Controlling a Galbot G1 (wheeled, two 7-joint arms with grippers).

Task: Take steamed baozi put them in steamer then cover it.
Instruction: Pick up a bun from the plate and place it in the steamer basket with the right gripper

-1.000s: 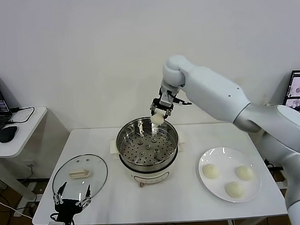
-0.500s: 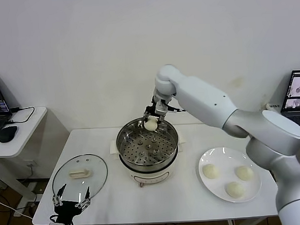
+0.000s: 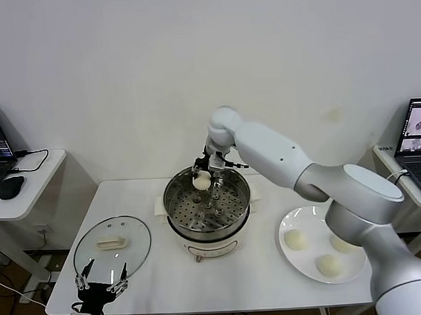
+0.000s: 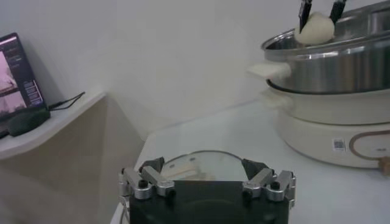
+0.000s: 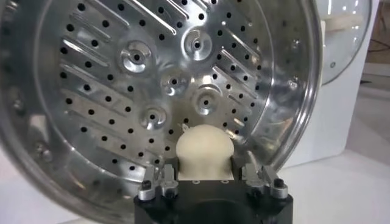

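One off-white baozi (image 3: 201,179) hung above the open steel steamer (image 3: 207,207) at frame centre; three baozi (image 3: 294,239) lay at lower right.

Right hand (image 3: 202,173) clamped on one baozi (image 3: 201,179) over steamer (image 3: 207,206), near the middle, toward the back. Three baozi on plate (image 3: 294,221) right of steamer. Glass lid (image 3: 112,245) left; left hand (image 3: 101,280) spread just below it.

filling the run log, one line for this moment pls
right gripper: shut on bun over steamer | left gripper: open, near lid | plate: three buns
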